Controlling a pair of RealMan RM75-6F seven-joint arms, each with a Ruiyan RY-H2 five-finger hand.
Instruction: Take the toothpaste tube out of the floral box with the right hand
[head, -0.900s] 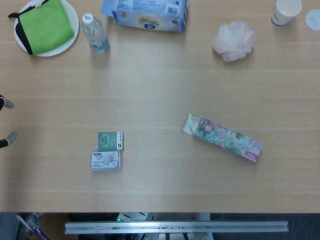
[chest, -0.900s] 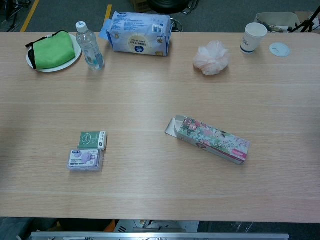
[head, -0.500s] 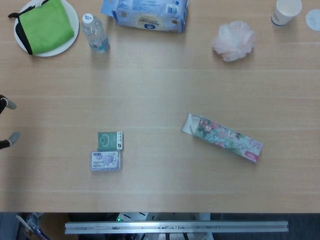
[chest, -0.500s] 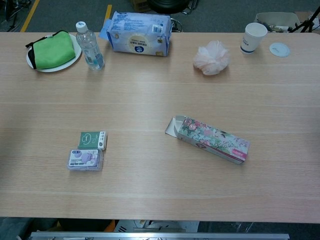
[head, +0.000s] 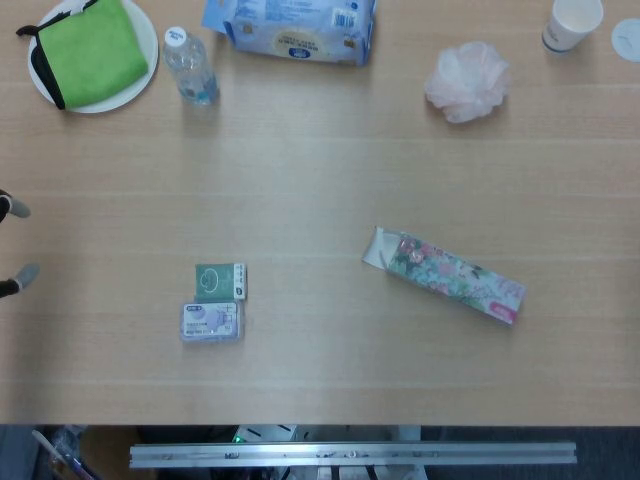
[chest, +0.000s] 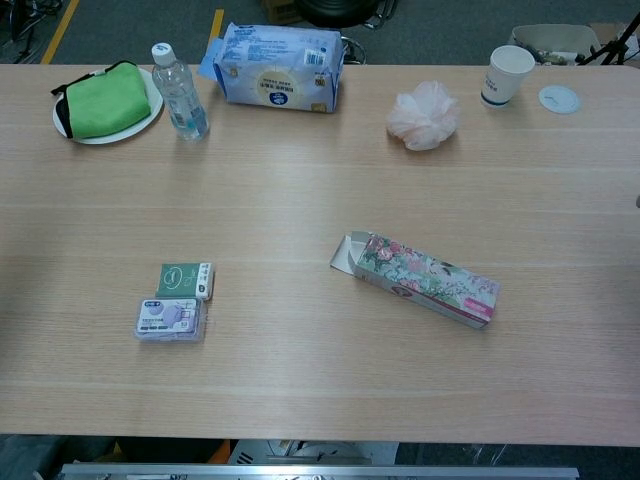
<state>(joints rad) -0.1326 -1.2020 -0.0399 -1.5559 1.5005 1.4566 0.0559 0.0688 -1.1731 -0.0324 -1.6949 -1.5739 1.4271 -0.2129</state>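
I have not started the real work yet. The floral box (head: 447, 276) lies flat on the wooden table (head: 320, 180), a bit right of the middle, and nothing is touching it. Its flap on the left end is open, so I can see a pale opening there. I cannot see the toothpaste tube itself; I think it is inside the box, but the pictures do not show it.

The box is long and thin. It has pink and green flowers all over and a pink end on the right. It lies slanted, with the open end farther from me and the pink end closer.

My right hand does not show clearly. There is only a tiny dark speck at the right edge of the chest view, and I cannot tell what it is. Of my left hand (head: 12, 245) I see only two fingertips poking in at the left edge of the head view. They are apart and hold nothing that I can see.

All of the job is left: reach, hold the box, pull the tube out.
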